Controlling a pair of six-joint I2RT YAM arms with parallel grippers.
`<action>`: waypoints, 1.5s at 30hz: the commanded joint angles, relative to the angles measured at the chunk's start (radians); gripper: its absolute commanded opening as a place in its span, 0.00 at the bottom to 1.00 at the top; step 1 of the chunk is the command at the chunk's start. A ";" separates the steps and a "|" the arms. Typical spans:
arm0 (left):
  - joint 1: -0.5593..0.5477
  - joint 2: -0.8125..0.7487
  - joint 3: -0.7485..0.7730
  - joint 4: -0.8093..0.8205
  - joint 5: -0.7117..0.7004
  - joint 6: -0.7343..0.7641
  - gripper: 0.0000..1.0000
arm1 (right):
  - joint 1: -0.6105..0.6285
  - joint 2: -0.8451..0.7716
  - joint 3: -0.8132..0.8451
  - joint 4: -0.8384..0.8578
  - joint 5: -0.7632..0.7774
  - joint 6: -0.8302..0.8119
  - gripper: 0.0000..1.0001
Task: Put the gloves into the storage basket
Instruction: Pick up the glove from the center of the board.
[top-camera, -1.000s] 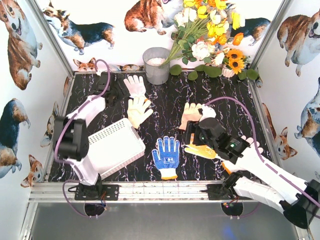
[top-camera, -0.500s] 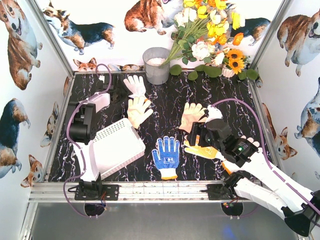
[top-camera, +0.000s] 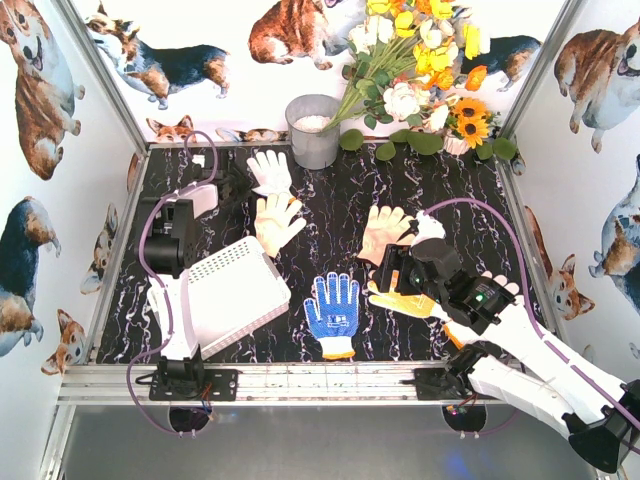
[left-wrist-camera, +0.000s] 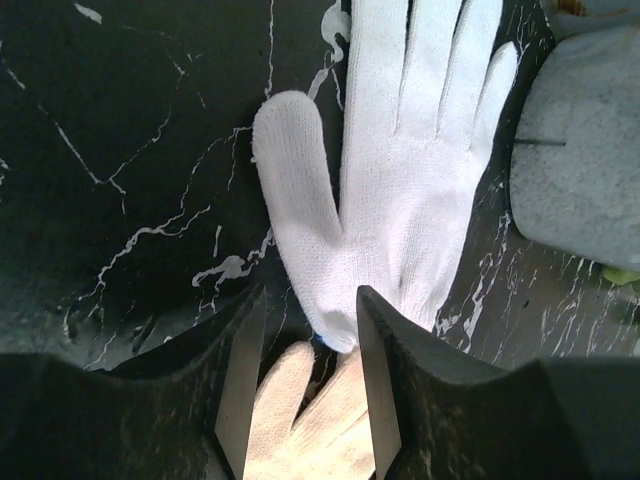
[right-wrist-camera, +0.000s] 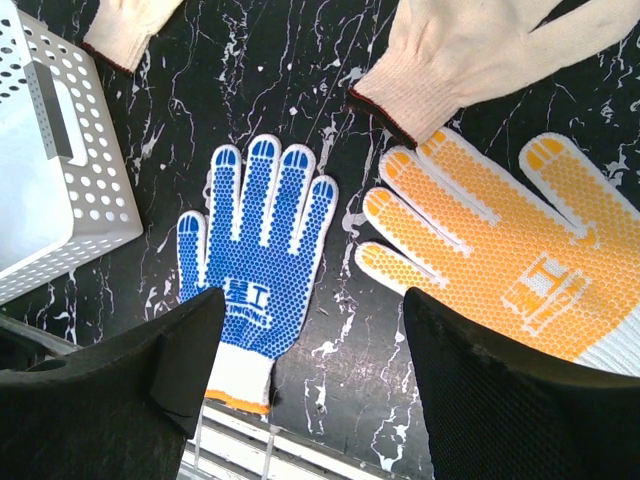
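Note:
A white glove (top-camera: 270, 170) lies at the back, with a cream glove (top-camera: 275, 222) just below it. Another cream glove (top-camera: 383, 230), a yellow dotted glove (top-camera: 400, 300) and a blue dotted glove (top-camera: 333, 312) lie further right and nearer. The white storage basket (top-camera: 230, 292) sits front left. My left gripper (top-camera: 232, 185) is closing low over the two back gloves. In the left wrist view, my left gripper (left-wrist-camera: 310, 305) straddles the white glove's (left-wrist-camera: 400, 180) cuff and the cream glove's (left-wrist-camera: 320, 420) fingertips. My right gripper (top-camera: 385, 275) is wide open. In the right wrist view, my right gripper (right-wrist-camera: 315, 315) hovers between the blue glove (right-wrist-camera: 255, 270) and the yellow glove (right-wrist-camera: 500, 250).
A grey metal bucket (top-camera: 313, 130) stands at the back, close to the white glove, and shows in the left wrist view (left-wrist-camera: 585, 150). A flower bouquet (top-camera: 420, 70) fills the back right. The basket's perforated corner (right-wrist-camera: 60, 180) shows left in the right wrist view.
My left arm has lowered its gripper toward the white and cream gloves. My right arm shifted slightly right, then held still.

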 joint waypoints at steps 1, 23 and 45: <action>0.012 0.053 0.037 0.031 0.015 -0.026 0.36 | -0.005 -0.005 -0.003 0.031 0.002 0.019 0.74; 0.012 -0.198 0.023 0.114 0.091 0.085 0.00 | -0.011 0.038 -0.005 0.044 -0.018 0.060 0.74; -0.218 -0.841 -0.354 0.014 0.168 0.136 0.00 | -0.013 0.127 -0.011 0.414 -0.370 0.085 0.80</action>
